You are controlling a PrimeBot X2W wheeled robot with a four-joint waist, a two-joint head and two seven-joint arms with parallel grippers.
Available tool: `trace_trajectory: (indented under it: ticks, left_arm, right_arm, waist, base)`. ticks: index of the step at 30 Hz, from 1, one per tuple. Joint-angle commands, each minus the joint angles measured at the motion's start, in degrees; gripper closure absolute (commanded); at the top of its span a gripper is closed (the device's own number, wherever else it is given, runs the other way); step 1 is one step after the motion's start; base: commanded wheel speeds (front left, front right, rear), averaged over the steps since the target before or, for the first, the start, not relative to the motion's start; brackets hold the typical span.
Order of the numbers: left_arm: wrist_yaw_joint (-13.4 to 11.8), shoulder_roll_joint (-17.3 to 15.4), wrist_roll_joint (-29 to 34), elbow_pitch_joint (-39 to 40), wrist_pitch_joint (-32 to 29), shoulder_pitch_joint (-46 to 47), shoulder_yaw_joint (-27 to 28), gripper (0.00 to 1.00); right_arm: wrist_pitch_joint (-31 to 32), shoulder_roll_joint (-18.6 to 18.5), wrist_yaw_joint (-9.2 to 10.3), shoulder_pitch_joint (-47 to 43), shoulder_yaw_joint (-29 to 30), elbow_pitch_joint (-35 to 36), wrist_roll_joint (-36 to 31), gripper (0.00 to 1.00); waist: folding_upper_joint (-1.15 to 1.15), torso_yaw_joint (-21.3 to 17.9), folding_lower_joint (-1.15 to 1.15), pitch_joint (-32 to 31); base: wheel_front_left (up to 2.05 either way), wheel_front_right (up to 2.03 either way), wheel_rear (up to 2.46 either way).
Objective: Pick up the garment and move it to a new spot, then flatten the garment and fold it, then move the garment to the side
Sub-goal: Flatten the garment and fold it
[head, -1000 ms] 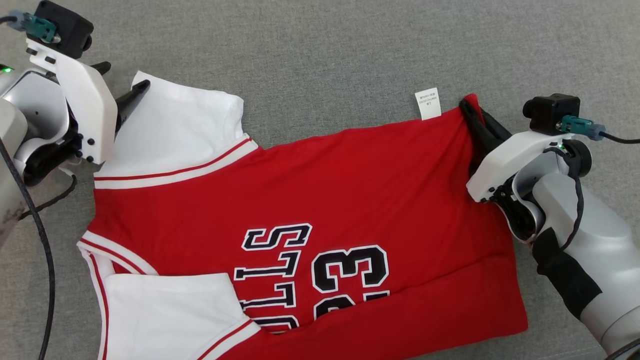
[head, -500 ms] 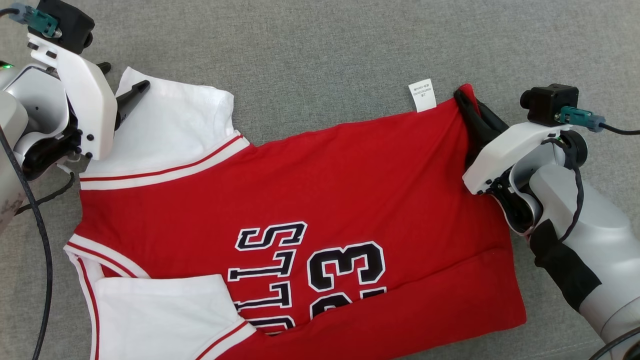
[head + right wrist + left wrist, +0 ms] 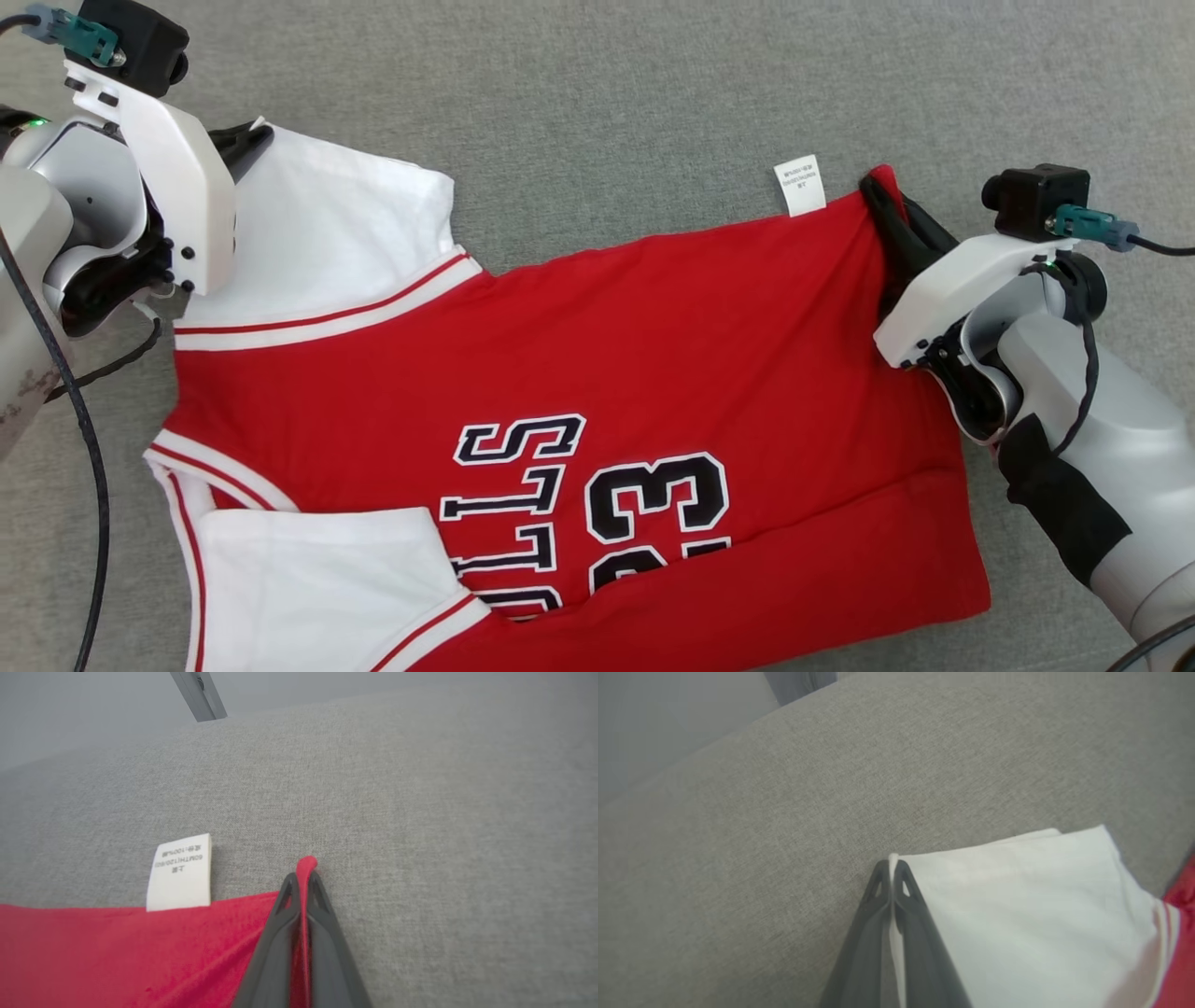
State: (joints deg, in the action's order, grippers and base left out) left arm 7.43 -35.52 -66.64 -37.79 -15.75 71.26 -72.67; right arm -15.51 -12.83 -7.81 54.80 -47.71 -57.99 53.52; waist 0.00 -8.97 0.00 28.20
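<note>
1. Garment [image 3: 597, 373]: red jersey with white sleeves, spread mostly flat on the grey fabric surface [image 3: 653, 84]. Collar end points to the robot's left, hem to its right. The near part runs off the bottom of the head view.
2. Left gripper [image 3: 257, 135]: fingers pressed together on the far corner of the upper white sleeve [image 3: 327, 233]. In the left wrist view, the left gripper [image 3: 892, 868] has a thin white edge of the sleeve [image 3: 1017, 905] pinched between its tips.
3. Right gripper [image 3: 878, 187]: clamped on the far hem corner of the red body. In the right wrist view a small red tab pokes out past the tips of the right gripper [image 3: 301, 879], and the cloth puckers toward the grip.
4. Care label [image 3: 801, 187]: white, sticks out of the far side seam onto bare surface, just beside the right gripper. The right wrist view shows the label [image 3: 180, 872] lying flat with small print on it.
5. Print [image 3: 653, 504]: black, white-outlined letters and "23" on the near half of the body. A long crease crosses the red cloth just beyond the hem's near corner.
6. Second white sleeve [image 3: 317, 588]: near left, lying over the body and covering part of the lettering.
7. Surface far edge: seen in both wrist views, well apart from both gripped corners.
8. Black cable [image 3: 75, 467]: hangs beside the left arm, clear of the garment.
</note>
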Motion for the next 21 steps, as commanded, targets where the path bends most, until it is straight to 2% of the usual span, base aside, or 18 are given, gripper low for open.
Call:
trace_trajectory:
  ticks: [1,10,21]
  left_arm:
    - [0.0,-0.3,-0.4,0.2,1.0,0.4,-0.1,1.00]
    - [0.0,-1.2,-0.4,4.4,7.6,-2.3,-0.5,1.00]
    - [0.0,-3.2,-1.3,12.6,15.8,-9.1,-0.6,1.00]
  right_arm:
    - [0.7,-0.5,0.54,-2.3,-0.2,-0.9,0.2,1.00]
    - [0.5,-3.0,0.51,-5.5,3.5,0.2,-2.3,1.00]
    - [0.4,-6.5,0.43,-13.7,11.2,5.5,-10.5,1.00]
  waist:
    - [0.00,0.5,0.00,-0.8]
    - [0.00,3.1,0.00,-4.5]
    - [0.00,7.6,0.00,-12.3]
  base:
    - [0.00,0.00,0.00]
    - [0.00,0.00,0.00]
    - [0.00,0.00,0.00]
